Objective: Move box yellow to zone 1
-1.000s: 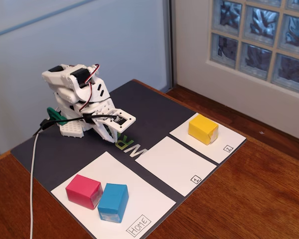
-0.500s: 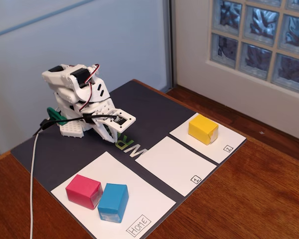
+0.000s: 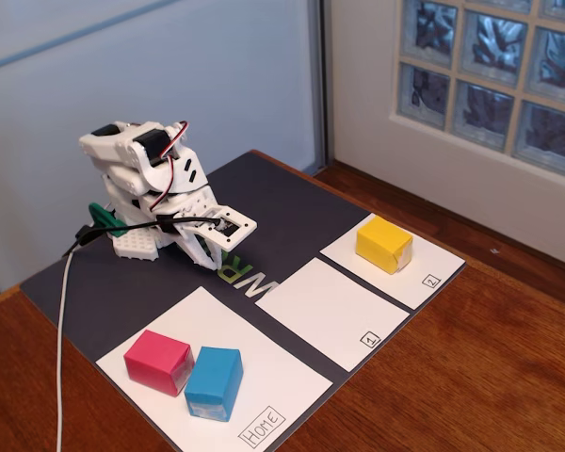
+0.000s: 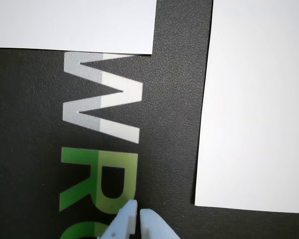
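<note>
The yellow box (image 3: pixel 384 243) sits on the white sheet marked "2" (image 3: pixel 424 273) at the right of the dark mat. Zone 1 (image 3: pixel 331 312), the white sheet with a boxed "1", lies bare just left of it; its corner (image 4: pixel 74 25) shows at the top left of the wrist view. My gripper (image 3: pixel 212 261) is folded low over the mat's "WR" lettering, far from the box. In the wrist view the gripper (image 4: pixel 138 209) is shut with nothing between its fingers. The box does not show there.
A pink block (image 3: pixel 158 361) and a blue block (image 3: pixel 213 381) stand side by side on the "Home" sheet (image 3: pixel 264 395), whose edge (image 4: pixel 259 99) fills the right of the wrist view. A white cable (image 3: pixel 62 330) runs from the arm's base. The dark mat (image 3: pixel 282 207) lies on a wooden table (image 3: pixel 490 377).
</note>
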### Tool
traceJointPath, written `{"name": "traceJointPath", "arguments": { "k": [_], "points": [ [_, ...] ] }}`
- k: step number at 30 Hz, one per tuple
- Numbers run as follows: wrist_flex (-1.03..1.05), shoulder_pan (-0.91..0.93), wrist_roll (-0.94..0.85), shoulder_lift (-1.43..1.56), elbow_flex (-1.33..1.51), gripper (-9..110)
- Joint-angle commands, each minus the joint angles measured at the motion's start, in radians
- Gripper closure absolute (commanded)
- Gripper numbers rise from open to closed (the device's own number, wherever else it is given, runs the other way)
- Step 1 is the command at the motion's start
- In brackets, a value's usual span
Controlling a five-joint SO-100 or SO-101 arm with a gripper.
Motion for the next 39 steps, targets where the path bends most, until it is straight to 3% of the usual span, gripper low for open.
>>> {"name": "traceJointPath", "arguments": {
  "k": [1, 9, 17, 22, 28, 39],
  "points": [
    [0.052, -0.011, -0.002, 0.052, 0.003, 102],
    [0.046, 0.017, -0.087, 0.052, -0.005, 102],
    [0.087, -0.023, -0.041, 0.037, -0.12, 102],
    [0.092, -0.081, -0.011, -0.097, -0.227, 102],
    [0.109, -0.066, -0.147, -0.422, -0.483, 102],
    [0.069, -0.153, -0.031, -0.537, -0.758, 102]
  ]
}}
